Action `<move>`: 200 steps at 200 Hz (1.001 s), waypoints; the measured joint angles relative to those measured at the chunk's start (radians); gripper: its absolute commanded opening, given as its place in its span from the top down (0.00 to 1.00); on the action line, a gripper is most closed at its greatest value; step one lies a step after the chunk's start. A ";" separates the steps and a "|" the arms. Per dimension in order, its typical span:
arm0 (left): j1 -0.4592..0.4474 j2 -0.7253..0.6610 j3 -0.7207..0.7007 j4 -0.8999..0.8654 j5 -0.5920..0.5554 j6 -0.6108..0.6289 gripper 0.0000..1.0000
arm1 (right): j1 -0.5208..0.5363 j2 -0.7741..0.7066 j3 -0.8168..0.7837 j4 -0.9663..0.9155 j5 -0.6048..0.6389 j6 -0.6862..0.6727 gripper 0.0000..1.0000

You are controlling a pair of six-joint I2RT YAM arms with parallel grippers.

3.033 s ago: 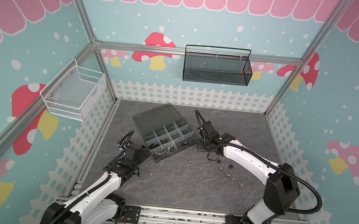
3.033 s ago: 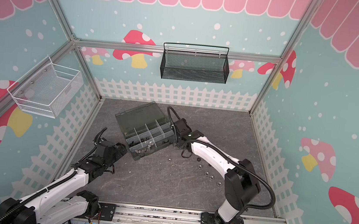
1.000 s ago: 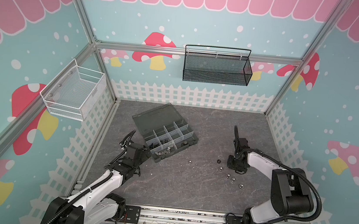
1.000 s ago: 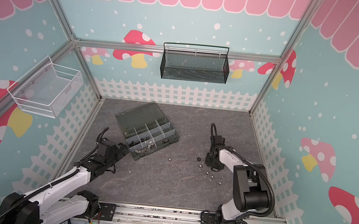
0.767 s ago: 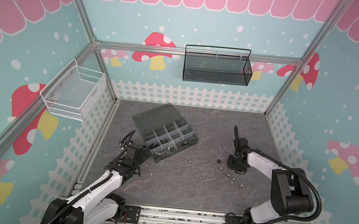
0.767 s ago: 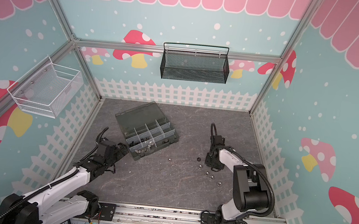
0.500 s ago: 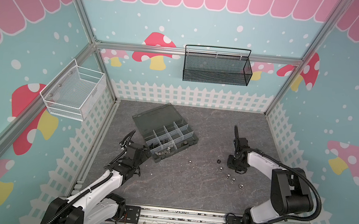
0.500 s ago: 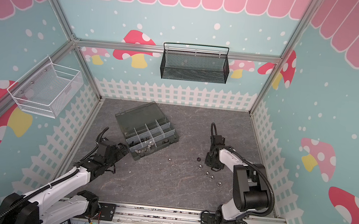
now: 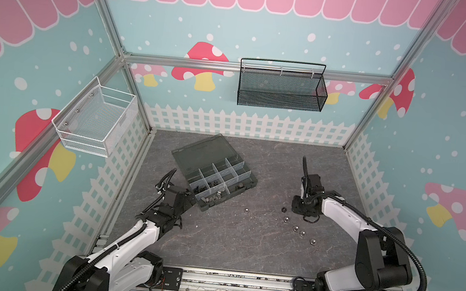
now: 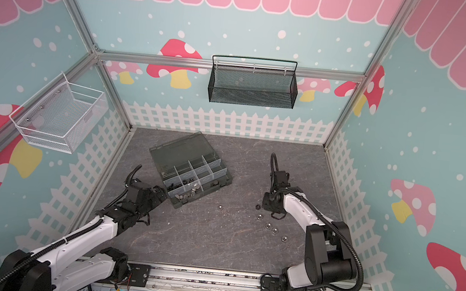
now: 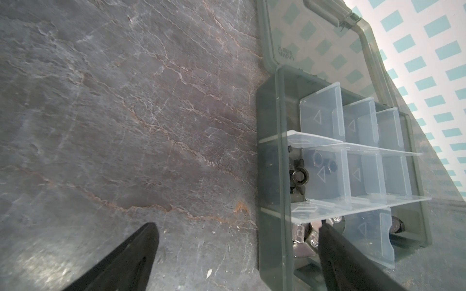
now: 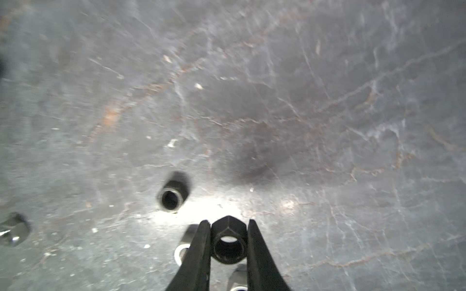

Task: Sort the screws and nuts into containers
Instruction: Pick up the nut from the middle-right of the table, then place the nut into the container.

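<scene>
My right gripper (image 12: pixel 229 225) is shut on a black hex nut (image 12: pixel 228 243), low over the floor at the right (image 9: pixel 297 207). Another black nut (image 12: pixel 171 197) lies just beside it (image 9: pixel 283 209). Several silver domed nuts (image 9: pixel 295 227) trail across the floor in both top views (image 10: pixel 268 225). The dark grey organizer box (image 9: pixel 246 187) stands open at centre-left, and some of its containers (image 11: pixel 325 173) hold small dark and silver pieces. No screws can be told apart among them. My left gripper (image 11: pixel 238 225) is open at the box's near corner (image 9: pixel 187 199), holding nothing.
A black mesh basket (image 9: pixel 282 89) hangs on the back wall and a white wire basket (image 9: pixel 95 121) on the left wall. The box's smoky lid (image 9: pixel 204 152) lies open towards the back. A metal rail (image 9: pixel 235 282) runs along the front edge.
The right arm has swung from the organizer box over to the loose nuts on the right. Over the last second only the right arm visibly moves.
</scene>
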 measured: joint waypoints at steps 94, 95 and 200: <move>0.000 0.017 0.000 -0.004 0.002 -0.001 0.00 | 0.360 0.294 0.539 0.009 0.024 -0.029 0.98; 0.000 0.017 0.000 -0.004 0.002 -0.001 0.00 | 0.364 0.301 0.549 0.009 0.025 -0.031 0.98; 0.000 0.018 0.000 0.001 0.002 -0.001 0.00 | 0.587 0.827 1.169 -0.074 0.011 -0.154 0.97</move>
